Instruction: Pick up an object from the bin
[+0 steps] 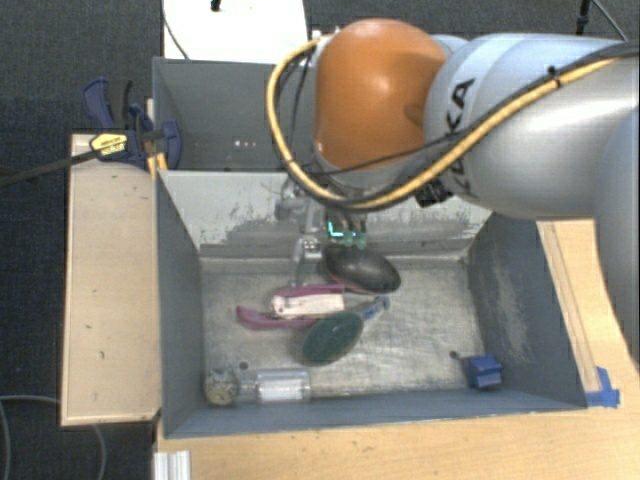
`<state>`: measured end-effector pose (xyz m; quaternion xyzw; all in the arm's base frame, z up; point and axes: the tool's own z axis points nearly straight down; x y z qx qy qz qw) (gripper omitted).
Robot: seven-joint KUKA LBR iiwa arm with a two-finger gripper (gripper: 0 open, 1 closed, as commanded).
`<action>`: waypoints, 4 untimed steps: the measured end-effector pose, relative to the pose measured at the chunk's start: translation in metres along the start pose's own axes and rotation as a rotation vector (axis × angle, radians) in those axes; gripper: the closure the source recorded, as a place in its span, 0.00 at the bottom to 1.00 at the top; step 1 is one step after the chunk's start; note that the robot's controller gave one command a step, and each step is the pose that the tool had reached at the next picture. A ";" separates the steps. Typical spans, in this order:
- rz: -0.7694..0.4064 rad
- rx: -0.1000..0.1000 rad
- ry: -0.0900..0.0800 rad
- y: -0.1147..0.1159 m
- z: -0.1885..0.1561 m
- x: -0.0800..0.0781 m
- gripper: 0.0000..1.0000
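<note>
My gripper hangs low over the back middle of the bin, just under the orange wrist cover. Right beside it, to the right, lies a dark grey oval thing. Just in front of the gripper lies a purple and white flat tool, lengthwise across the floor. A dark green oval pad rests against that tool's front side.
A clear tube with a mottled ball end lies along the front wall at the left. A small blue block sits in the front right corner. The arm and its cables cover the bin's back right.
</note>
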<state>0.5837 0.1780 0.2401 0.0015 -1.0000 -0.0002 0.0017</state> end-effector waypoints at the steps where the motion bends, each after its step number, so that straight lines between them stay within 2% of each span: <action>1: -0.208 0.001 0.001 -0.034 0.142 0.021 0.00; 2: -0.248 0.001 -0.002 -0.057 0.165 0.020 0.00; 3: -0.243 -0.001 -0.004 -0.055 0.164 0.020 1.00; 4: -0.401 0.002 -0.013 -0.084 -0.006 0.041 1.00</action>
